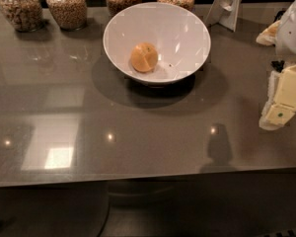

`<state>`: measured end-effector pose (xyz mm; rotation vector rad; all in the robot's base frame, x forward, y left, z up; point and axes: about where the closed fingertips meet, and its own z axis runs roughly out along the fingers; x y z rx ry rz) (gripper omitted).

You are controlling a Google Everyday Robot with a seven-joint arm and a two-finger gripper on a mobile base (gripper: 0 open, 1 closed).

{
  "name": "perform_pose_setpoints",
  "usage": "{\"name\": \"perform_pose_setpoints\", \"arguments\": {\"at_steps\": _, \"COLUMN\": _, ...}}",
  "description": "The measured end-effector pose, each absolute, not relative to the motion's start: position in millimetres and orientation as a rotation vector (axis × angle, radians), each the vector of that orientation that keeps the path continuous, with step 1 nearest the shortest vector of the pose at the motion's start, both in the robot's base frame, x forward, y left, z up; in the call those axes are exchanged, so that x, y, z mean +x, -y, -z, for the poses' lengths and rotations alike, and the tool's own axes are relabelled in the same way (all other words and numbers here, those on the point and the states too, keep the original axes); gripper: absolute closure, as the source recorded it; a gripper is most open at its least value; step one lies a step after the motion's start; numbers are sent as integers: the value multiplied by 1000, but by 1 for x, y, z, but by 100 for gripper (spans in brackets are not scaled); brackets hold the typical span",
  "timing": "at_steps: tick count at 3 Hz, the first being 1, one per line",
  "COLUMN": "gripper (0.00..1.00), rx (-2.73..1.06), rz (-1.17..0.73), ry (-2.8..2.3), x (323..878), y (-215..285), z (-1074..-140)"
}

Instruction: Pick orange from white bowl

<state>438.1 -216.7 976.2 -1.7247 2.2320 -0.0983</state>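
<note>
The orange (144, 57) is small, round and orange-yellow. It lies inside the white bowl (187, 28), left of the bowl's middle. The large, deep bowl stands on the grey counter toward the back. My gripper (281, 102) is at the right edge of the view, well to the right of the bowl and lower in the picture. It appears as cream-coloured blocks hanging from the white arm. It holds nothing that I can see and is far from the orange.
Several glass jars of grains (66, 6) line the counter's back edge behind the bowl. A white stand (229, 4) is at the back right. The counter's front edge (138, 179) runs across the lower part of the view.
</note>
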Motion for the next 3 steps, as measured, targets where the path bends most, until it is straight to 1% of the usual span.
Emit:
{"name": "perform_pose_setpoints", "arguments": {"at_steps": 1, "gripper": 0, "rx": -1725, "rz": 98, "ry": -2232, "x": 438, "y": 217, "z": -976}}
{"name": "perform_pose_setpoints", "arguments": {"at_steps": 2, "gripper": 0, "rx": -1662, "rz": 32, "ry": -2119, "x": 456, "y": 196, "z": -987}}
{"name": "perform_pose_setpoints", "arguments": {"at_steps": 3, "gripper": 0, "rx": -1580, "rz": -96, "ry": -1955, "x": 488, "y": 155, "z": -1007}}
